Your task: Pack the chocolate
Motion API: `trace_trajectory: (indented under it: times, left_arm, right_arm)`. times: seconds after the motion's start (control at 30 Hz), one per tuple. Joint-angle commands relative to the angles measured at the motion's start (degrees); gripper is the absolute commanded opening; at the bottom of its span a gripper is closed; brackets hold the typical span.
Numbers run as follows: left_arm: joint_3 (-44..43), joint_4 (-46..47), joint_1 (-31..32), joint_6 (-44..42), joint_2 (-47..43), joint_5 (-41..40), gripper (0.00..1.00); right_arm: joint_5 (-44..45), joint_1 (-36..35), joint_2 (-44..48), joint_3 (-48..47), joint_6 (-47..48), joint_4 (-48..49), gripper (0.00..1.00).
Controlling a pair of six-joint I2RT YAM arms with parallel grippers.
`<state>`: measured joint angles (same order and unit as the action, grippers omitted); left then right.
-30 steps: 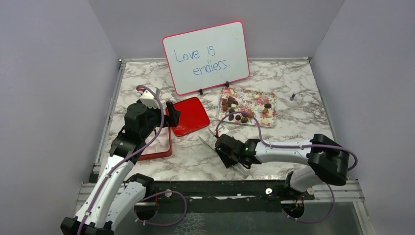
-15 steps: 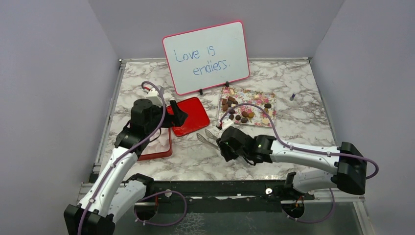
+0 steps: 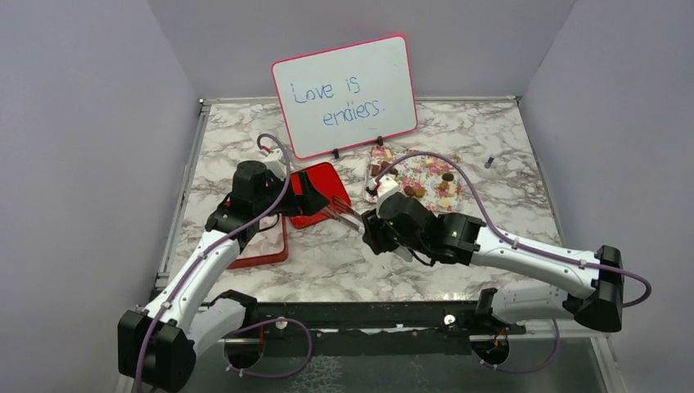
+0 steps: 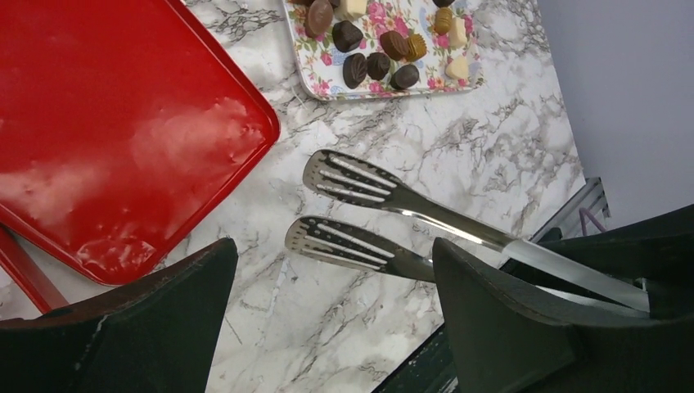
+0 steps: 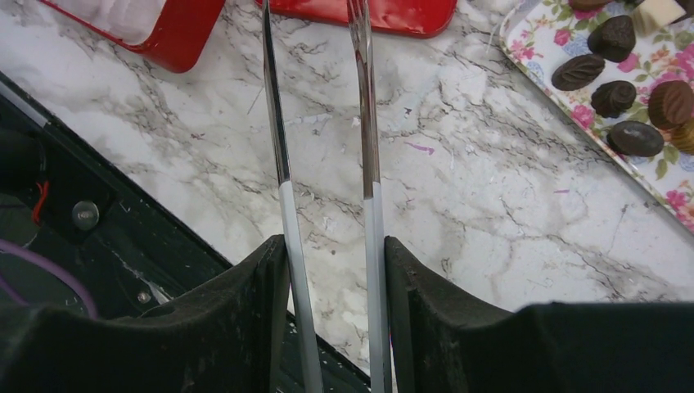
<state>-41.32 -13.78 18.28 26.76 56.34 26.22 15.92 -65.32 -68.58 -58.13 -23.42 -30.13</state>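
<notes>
The right gripper [image 5: 331, 246] pinched slotted steel tongs [image 5: 366, 147] whose long axis pointed left of the small brown chocolates [image 5: 612, 37]; the left gripper [image 4: 331, 250] stood spread.

**Chocolate Loose on the Flowered Tray**

The chocolate [image 4: 378, 65] is seen as many small, unwrapped pieces scattered in a single layer over a flower-patterned tray [image 3: 428, 170]. The tray is set just right of the centre of the marble table [image 3: 491, 135]. Dark brown pieces are mixed with lighter brown ones and a few cream blocks. Ovals, rounds, a heart-like shape, a leaf-marked oval and ridged cup shapes can be made out. A cluster of dark pieces is gathered near one edge of the tray, some touching and others just apart. Every piece seen lies within the tray's rim.
</notes>
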Motion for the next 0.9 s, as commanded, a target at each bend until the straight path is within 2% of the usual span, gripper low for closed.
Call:
trace_trajectory:
  times: [0.0,0.13,0.4,0.7,0.87]
  left_arm:
    - [-1.0,1.6,0.1,-2.3,-3.0,1.3,0.91]
    - [-2.4,-1.1,0.1,-4.5,-6.0,-2.6,0.99]
    - [-1.8,-3.8,0.1,-9.4,-11.5,-9.5,0.99]
    - [-1.3,-4.9,0.1,-11.2,-14.4,-14.9,0.99]
    - [-1.1,-4.8,0.1,-11.1,-15.8,-15.9,0.99]
  right_arm:
    - [6.3,-0.5,-0.6,-3.6,-1.0,-6.3,0.47]
    - [10.8,-0.4,-2.0,-5.8,-1.0,-10.2,0.47]
    - [18.1,1.3,-6.2,-9.1,-0.1,-14.3,0.45]
    - [13.4,10.0,-8.1,-9.3,2.7,-16.1,0.45]
    - [13.4,11.6,-9.6,-10.1,2.5,-17.2,0.43]
